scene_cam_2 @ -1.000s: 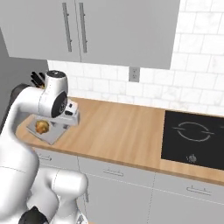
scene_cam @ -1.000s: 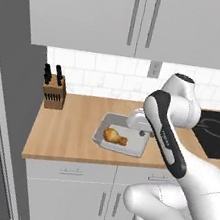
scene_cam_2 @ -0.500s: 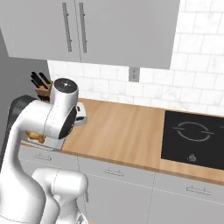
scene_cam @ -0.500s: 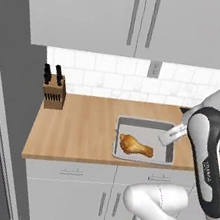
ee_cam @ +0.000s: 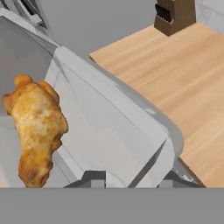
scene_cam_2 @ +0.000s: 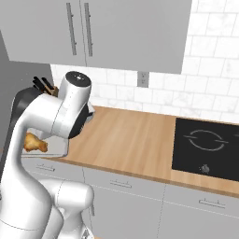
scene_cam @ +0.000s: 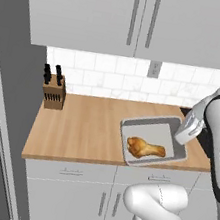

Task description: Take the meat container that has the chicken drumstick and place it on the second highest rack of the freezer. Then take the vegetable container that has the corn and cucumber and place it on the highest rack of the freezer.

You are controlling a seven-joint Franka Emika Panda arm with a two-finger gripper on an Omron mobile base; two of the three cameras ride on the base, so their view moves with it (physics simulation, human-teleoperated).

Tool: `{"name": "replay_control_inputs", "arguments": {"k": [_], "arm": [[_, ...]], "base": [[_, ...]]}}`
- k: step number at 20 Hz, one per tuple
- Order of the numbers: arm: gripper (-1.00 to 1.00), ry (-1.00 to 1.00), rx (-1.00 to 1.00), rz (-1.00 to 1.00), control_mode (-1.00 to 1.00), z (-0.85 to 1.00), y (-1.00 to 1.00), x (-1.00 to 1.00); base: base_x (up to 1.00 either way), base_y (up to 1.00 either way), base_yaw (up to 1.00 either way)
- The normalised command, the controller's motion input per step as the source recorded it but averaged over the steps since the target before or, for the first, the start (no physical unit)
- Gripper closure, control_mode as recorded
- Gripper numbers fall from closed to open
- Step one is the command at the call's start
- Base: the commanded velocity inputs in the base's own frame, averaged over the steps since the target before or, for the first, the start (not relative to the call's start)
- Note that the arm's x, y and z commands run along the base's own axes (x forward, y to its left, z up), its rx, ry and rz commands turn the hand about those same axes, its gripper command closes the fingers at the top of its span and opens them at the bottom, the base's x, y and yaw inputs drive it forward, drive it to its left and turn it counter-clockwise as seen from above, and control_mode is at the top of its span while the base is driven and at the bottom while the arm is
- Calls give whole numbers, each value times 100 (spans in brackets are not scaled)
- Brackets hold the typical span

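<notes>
Wooden tabletop (scene_cam: 83, 128) under grey wall cabinets (scene_cam: 132, 19), white tile behind, with a knife block (scene_cam: 53, 92) at the back left and a black cooktop (scene_cam_2: 207, 144) off to the right. Toward the front edge, lifted at a tilt over the tabletop: grey meat container (scene_cam: 152, 139), carrying the chicken drumstick (scene_cam: 145, 148) in its front half, bulbous end to the left. At the container's right rim, gripper (scene_cam: 185, 132) clamped on the wall, fingers either side of it, as seen close up in the hand view, where the rim (ee_cam: 131, 113) runs down between the two dark fingertips (ee_cam: 94, 179). White arm (scene_cam_2: 56, 126) bent over the container, hiding most of it from the right.
</notes>
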Motion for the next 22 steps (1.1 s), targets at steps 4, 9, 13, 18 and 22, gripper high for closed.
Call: {"name": "replay_control_inputs", "arguments": {"k": [4,9,13,18,22], "arm": [[100,-11,1,16,-100,7,-28,-13],[100,0,1,0,100,7,-3,-5],[100,0,0,0,100,0,0,0],[100,0,0,0,100,0,0,0],[100,0,0,0,100,0,0,0]], "base": [[0,0,0],[0,0,0],[-49,-1,0],[-56,-1,0],[-8,34,0]]}}
